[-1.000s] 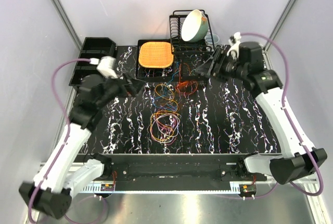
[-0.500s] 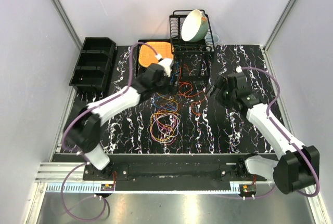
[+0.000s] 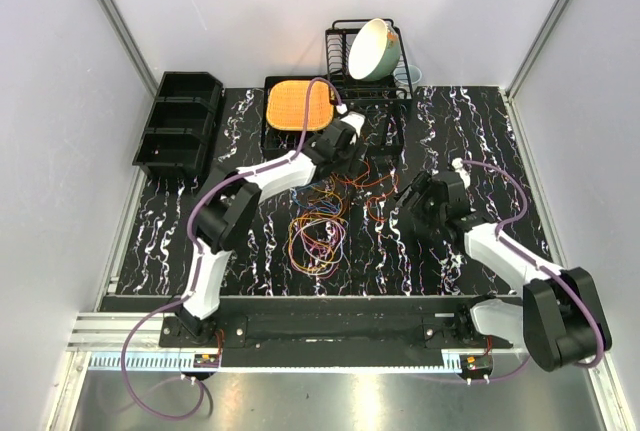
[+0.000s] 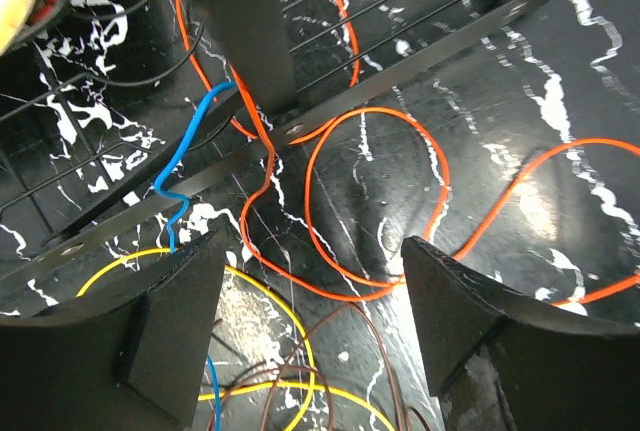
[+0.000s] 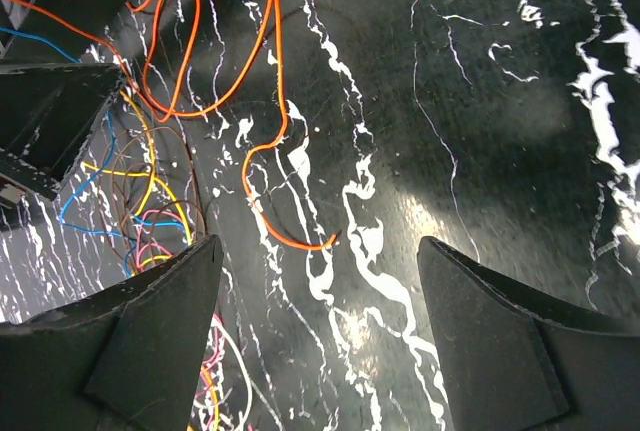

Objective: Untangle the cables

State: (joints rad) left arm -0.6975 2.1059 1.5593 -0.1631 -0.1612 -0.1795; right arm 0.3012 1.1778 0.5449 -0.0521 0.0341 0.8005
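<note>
Orange, yellow, blue cables [image 3: 318,236] stretch lengthwise from far to near.

Looking down between the two black fingers [image 4: 190,331] of the left gripper [image 4: 312,251], which stand wide apart with nothing held. Below lies a black table [image 4: 500,131] veined in white. An orange cable [image 4: 444,176] loops between the fingers, passing under a black rack bar [image 4: 420,61]. A blue cable [image 4: 185,146], a yellow cable [image 4: 265,286] and a brown cable [image 4: 375,351] lie at lower left.
</note>
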